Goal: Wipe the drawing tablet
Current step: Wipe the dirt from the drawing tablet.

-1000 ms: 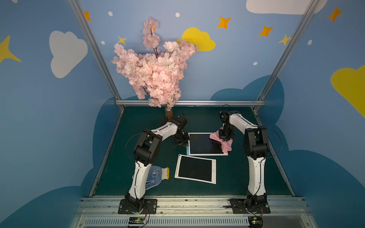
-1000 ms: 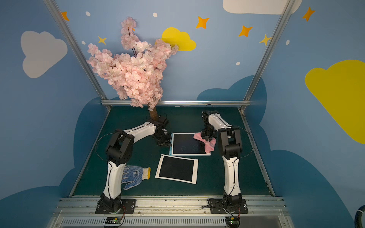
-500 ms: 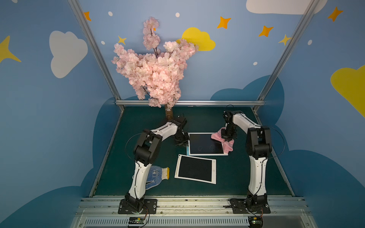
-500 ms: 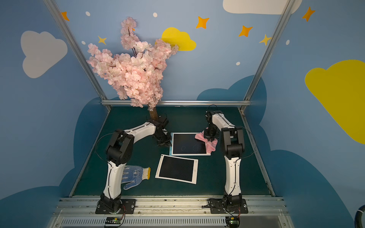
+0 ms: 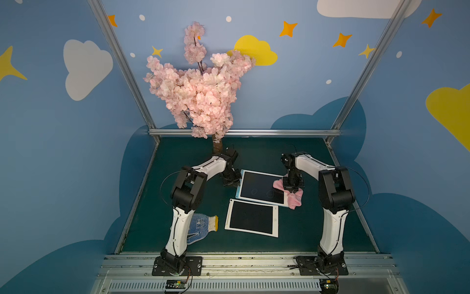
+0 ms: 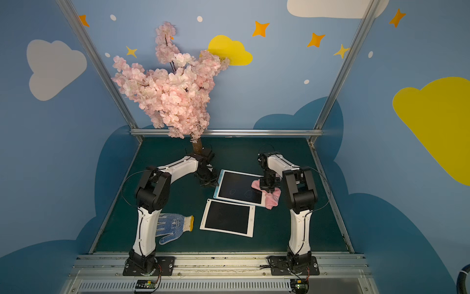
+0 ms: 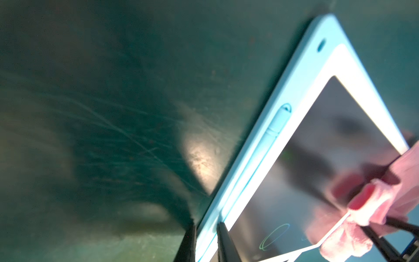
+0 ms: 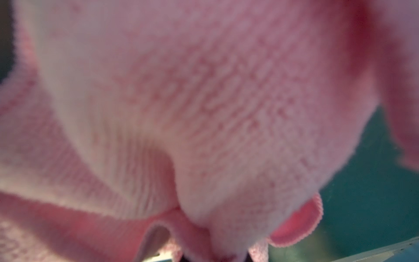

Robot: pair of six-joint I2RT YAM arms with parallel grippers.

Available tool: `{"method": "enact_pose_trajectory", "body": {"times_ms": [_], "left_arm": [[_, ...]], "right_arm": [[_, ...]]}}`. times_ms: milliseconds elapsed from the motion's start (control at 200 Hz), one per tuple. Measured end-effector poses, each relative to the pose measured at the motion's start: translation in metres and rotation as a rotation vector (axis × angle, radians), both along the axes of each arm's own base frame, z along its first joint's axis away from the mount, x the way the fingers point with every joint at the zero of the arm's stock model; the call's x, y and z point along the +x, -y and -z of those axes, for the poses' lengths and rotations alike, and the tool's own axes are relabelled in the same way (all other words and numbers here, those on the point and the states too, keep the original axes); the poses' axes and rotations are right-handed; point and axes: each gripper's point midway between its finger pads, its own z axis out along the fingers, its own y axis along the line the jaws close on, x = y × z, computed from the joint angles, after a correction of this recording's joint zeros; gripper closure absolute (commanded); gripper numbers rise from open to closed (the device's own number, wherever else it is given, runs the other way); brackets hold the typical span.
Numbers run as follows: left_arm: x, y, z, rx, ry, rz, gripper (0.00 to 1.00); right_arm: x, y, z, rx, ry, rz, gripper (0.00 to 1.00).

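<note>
While draped over tablet (image 5: 262,187) edge: pink cloth (image 5: 296,199), gripped in closed right hand (image 5: 293,189). Opposite blue edge pinched by left hand (image 5: 236,182).

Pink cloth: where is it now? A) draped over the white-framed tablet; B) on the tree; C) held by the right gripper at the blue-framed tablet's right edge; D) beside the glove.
C: the right gripper pinches the pink cloth at the blue-framed tablet's right edge.
</note>
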Motion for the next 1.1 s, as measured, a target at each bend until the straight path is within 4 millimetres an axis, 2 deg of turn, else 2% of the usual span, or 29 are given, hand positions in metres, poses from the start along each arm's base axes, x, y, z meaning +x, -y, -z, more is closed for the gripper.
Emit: {"method": "enact_pose_trajectory", "body": {"times_ms": [105, 205, 295, 435, 531, 636, 731, 956, 1031, 1101], "left_arm": [[0.001, -0.001, 0.0, 0.005, 0.003, -0.001, 0.81], [0.001, -0.001, 0.0, 0.006, 0.004, 0.0, 0.81], [0.001, -0.001, 0.0, 0.006, 0.005, 0.002, 0.81], [0.001, -0.001, 0.0, 0.006, 0.005, 0.003, 0.81], [0.001, -0.001, 0.0, 0.006, 0.005, 0.003, 0.81], [0.001, -0.001, 0.0, 0.006, 0.005, 0.003, 0.81], [0.001, -0.001, 0.0, 0.006, 0.005, 0.003, 0.81], [0.001, -0.001, 0.0, 0.006, 0.005, 0.003, 0.81], [0.001, -0.001, 0.0, 0.006, 0.005, 0.003, 0.81], [0.001, -0.001, 0.0, 0.006, 0.005, 0.003, 0.81]], "right_arm": [[-0.012, 0.0, -0.002, -0.001, 0.002, 0.0, 1.0], [-0.015, 0.001, -0.007, 0.009, 0.009, 0.014, 1.0], [-0.008, 0.004, -0.014, 0.046, 0.03, 0.048, 1.0], [0.018, 0.021, -0.028, 0.08, 0.092, 0.118, 1.0], [0.025, 0.029, -0.031, 0.079, 0.111, 0.139, 1.0], [0.029, 0.026, -0.03, 0.077, 0.111, 0.131, 1.0], [0.031, 0.015, -0.025, 0.081, 0.103, 0.105, 1.0], [0.025, -0.014, -0.009, 0.124, 0.062, 0.047, 0.72], [0.026, -0.015, -0.007, 0.137, 0.061, 0.05, 0.66], [0.027, -0.013, -0.007, 0.145, 0.061, 0.054, 0.65]]}}
